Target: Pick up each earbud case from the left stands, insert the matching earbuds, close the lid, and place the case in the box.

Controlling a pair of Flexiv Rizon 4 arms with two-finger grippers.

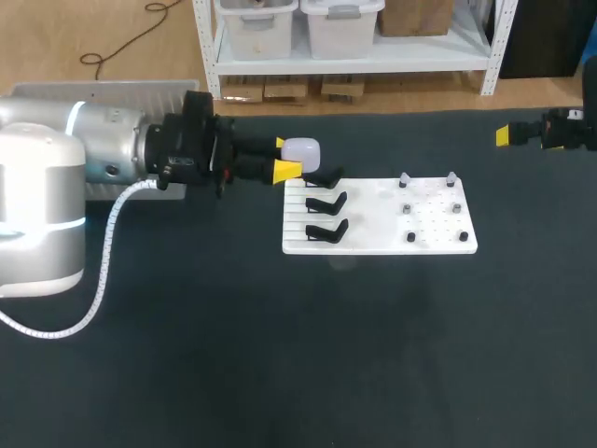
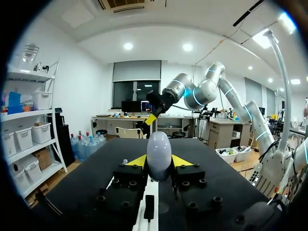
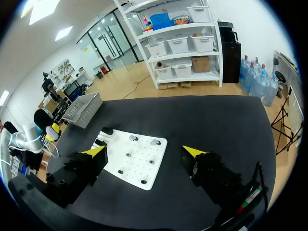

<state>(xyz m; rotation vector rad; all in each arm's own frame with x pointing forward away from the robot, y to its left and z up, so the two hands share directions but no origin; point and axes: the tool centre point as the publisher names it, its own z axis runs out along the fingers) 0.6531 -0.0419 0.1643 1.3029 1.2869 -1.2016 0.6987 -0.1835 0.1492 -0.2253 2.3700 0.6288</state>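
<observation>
One white, rounded case [image 1: 301, 151] in L gripper [image 1: 285, 157].

Board [image 1: 373, 213] sits mid-counter [image 1: 280, 373]. Three stands [image 1: 326, 203] sit on the board's left part, in a column running front to back. Small pegs [image 1: 408, 208] stand in rows on the board's right part. Case [image 1: 300, 151] is gripped between the left jaws at the board's far left corner, near the rearmost stand. Left arm [image 1: 93, 168] comes in from left of the board. Right jaws are well apart from the board, out past its far right corner. Box [image 3: 83, 109] is well left of the board, behind the left arm, at the counter's far edge.
</observation>
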